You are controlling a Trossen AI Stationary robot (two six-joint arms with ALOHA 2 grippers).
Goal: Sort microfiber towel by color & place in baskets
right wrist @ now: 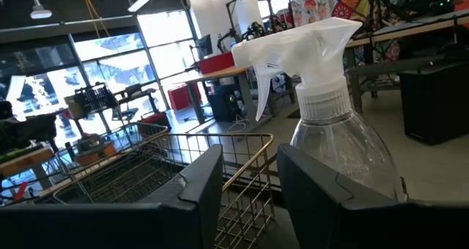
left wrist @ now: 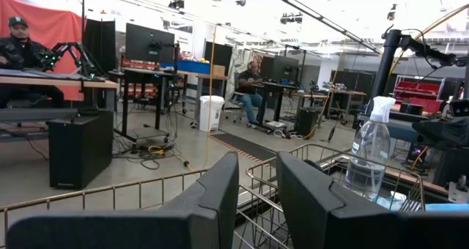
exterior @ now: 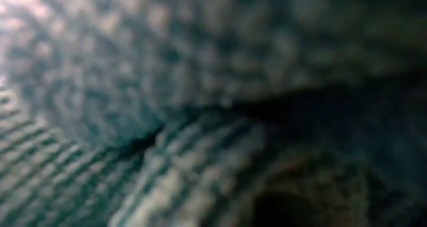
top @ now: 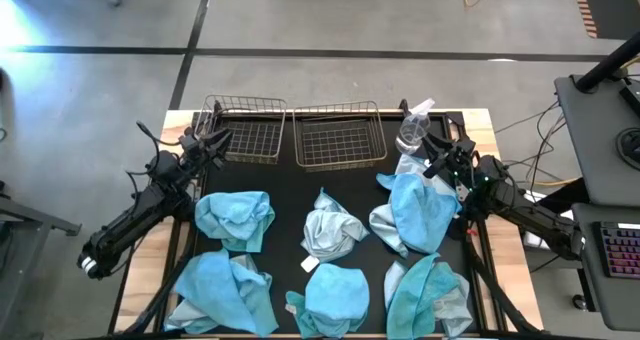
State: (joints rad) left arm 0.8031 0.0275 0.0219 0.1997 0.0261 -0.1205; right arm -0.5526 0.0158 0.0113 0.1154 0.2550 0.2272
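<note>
Two brassy wire baskets, the left basket (top: 245, 130) and the right basket (top: 340, 135), stand side by side at the back of the black mat. In front of them lie several crumpled microfiber towels: a turquoise towel (top: 235, 218), a pale grey-white towel (top: 330, 230), a turquoise-and-white heap (top: 415, 212), and more turquoise ones along the front edge (top: 330, 295). My left gripper (top: 215, 140) (left wrist: 256, 168) hovers at the left basket's left end, open and empty. Beside the spray bottle my right gripper (top: 432, 148) (right wrist: 250, 157) is open, holding nothing.
A clear plastic spray bottle (top: 415, 128) (right wrist: 330, 110) stands right of the right basket, close to my right gripper. Blurred cloth right at the lens fills the low view. Beyond the table are desks, monitors and seated people.
</note>
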